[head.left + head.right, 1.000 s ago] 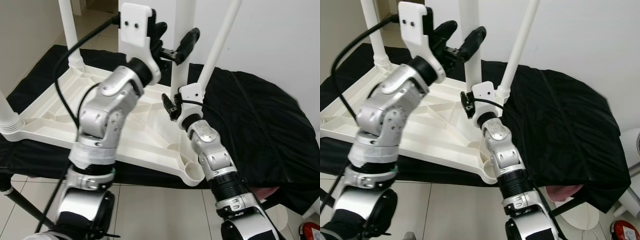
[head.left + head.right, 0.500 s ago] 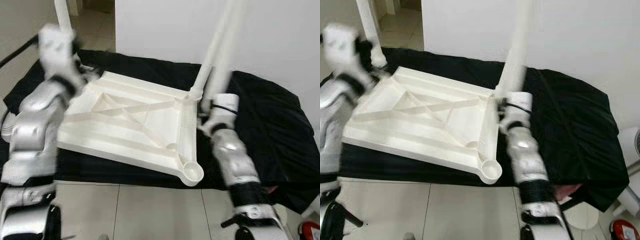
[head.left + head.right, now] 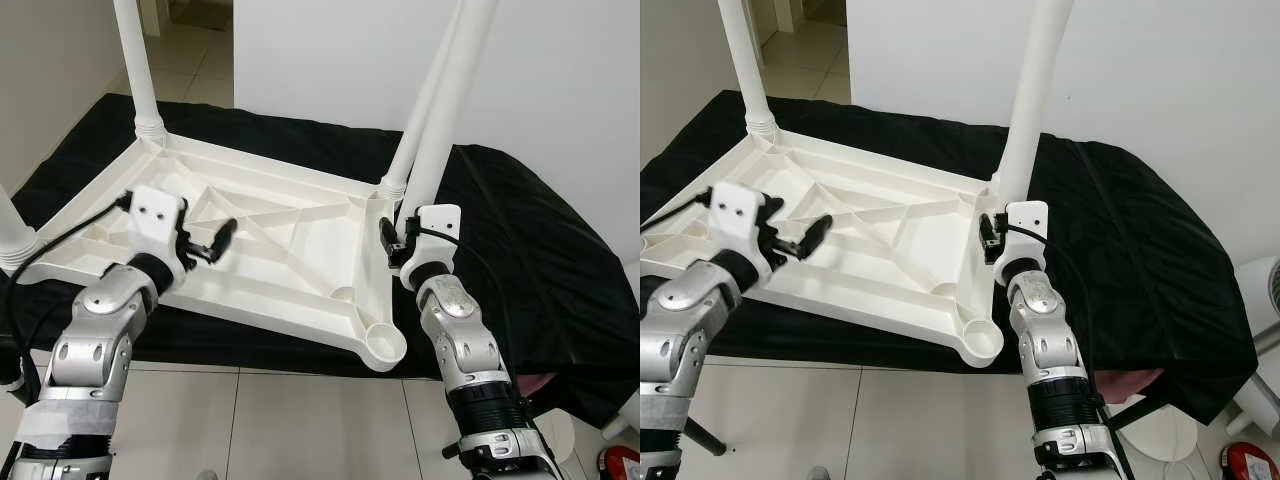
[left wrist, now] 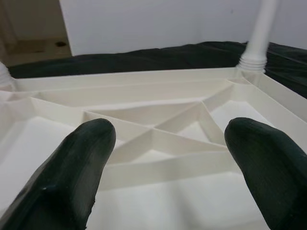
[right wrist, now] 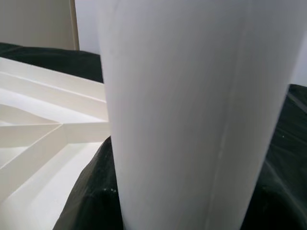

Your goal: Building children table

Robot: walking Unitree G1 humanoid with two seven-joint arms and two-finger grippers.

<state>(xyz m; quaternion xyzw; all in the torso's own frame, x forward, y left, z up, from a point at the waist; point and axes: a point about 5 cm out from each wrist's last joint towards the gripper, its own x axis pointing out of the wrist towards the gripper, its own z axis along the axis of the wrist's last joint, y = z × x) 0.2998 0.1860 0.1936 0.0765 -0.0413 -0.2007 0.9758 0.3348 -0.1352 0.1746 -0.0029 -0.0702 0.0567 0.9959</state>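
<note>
A white plastic tabletop point(image 3: 290, 250) lies upside down on a black cloth. White legs stand in its far left corner point(image 3: 137, 70), near left corner point(image 3: 12, 235) and far right corner point(image 3: 400, 165). The near right socket point(image 3: 383, 345) is empty. My right gripper point(image 3: 400, 238) is shut on a loose white leg point(image 3: 450, 110), which tilts up just right of the far right corner and looms close in the right wrist view point(image 5: 192, 110). Over the ribbed underside at the left, my left gripper point(image 3: 212, 243) is open and holds nothing, its fingers point(image 4: 72, 167) spread wide.
The black cloth point(image 3: 540, 250) covers a low platform against a white wall. Pale tiled floor point(image 3: 320, 420) runs along the front edge. A red object point(image 3: 620, 465) and a white round thing point(image 3: 1265, 290) sit at the right.
My left gripper has let go of the loose leg high up and come down over the tabletop's left part. The right gripper still holds the leg. The camera has not shifted.
</note>
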